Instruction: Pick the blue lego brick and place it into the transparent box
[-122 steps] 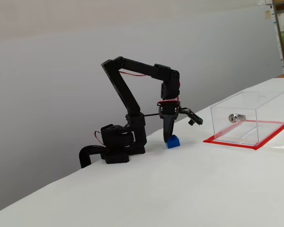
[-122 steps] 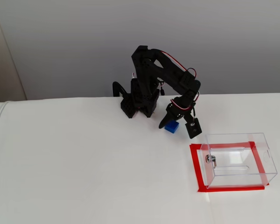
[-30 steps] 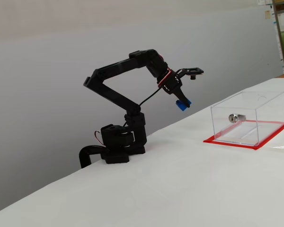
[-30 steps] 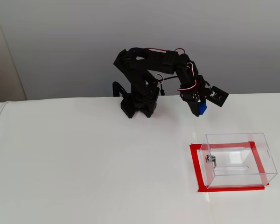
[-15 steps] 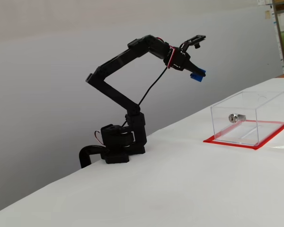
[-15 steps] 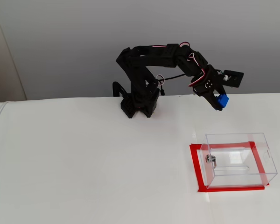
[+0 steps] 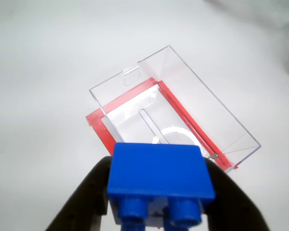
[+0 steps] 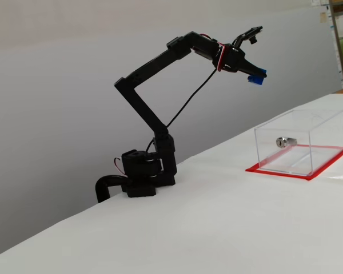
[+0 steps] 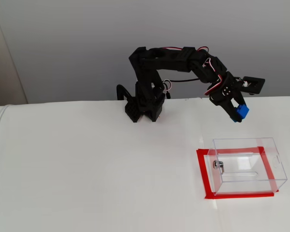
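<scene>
Filling the bottom of the wrist view: blue lego brick (image 7: 160, 180), studs pointing toward 6 o'clock, sitting clamped between the black fingers (image 7: 84, 199) of the claw (image 7: 160, 211). Lying just past the brick, toward 12 o'clock: transparent box (image 7: 183, 91), open top facing the camera, red rim (image 7: 100, 132) around its base, resting on the white tabletop (image 7: 43, 72).

Hanging high in the air in both fixed views: claw (image 8: 252, 76) (image 9: 238, 114) gripping the brick (image 8: 255, 79) (image 9: 241, 111), well clear of the tabletop (image 8: 228, 228). Sitting at about 5 o'clock from the brick in both fixed views: box (image 8: 308, 134) (image 9: 246, 164), silver lock part (image 8: 281, 142) showing on one wall. Standing further back: black arm base (image 9: 144, 104).
</scene>
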